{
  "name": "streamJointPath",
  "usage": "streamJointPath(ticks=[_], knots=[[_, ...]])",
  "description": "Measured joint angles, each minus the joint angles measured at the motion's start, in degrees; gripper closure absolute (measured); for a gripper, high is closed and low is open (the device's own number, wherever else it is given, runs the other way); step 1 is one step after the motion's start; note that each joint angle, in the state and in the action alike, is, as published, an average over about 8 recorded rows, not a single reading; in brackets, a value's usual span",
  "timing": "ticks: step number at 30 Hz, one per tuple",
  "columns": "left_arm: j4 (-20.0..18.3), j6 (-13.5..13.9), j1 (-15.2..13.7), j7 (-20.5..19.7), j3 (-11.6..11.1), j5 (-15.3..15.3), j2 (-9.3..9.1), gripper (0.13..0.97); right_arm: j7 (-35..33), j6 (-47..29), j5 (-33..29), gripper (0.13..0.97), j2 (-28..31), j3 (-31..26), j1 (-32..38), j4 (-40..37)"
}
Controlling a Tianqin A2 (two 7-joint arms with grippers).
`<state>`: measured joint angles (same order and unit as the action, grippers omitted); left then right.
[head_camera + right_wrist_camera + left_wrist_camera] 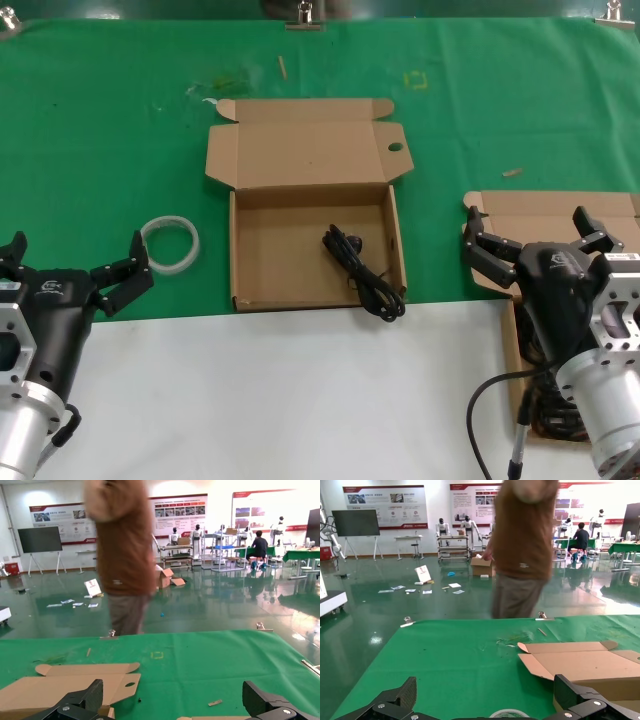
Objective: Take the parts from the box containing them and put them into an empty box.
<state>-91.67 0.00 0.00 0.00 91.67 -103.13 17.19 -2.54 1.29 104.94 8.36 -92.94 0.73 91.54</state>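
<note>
One black power cord (362, 272) lies loose inside the carton with the round-holed flap (315, 210), toward its right wall and near corner, its loop reaching the front edge. That carton sits on the green cloth (100, 120) straight ahead of me, lid folded back, the small hole in the right-hand flap.

The plain-lidded carton (545, 215) is off to my right, mostly hidden under my right arm. A dark tangle of more cords (545, 405) shows in its near part beside my wrist; how many I cannot tell.

My right gripper (528, 236) hovers above that carton, fingers spread wide with nothing between them. My left gripper (72, 268) hangs low on my left over the edge of the cloth, fingers likewise apart and empty.

A white ring (170, 243) lies on the cloth just beside my left fingertips, between them and the holed carton.
</note>
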Motion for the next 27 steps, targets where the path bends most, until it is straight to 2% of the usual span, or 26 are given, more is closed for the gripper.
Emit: streamJointPath(ticks=[27], knots=[[0.0,0.0,0.0,0.0,0.0,0.0,0.0,0.132,0.0,0.0,0.0,0.129,0.0,0.0,0.0,0.0]])
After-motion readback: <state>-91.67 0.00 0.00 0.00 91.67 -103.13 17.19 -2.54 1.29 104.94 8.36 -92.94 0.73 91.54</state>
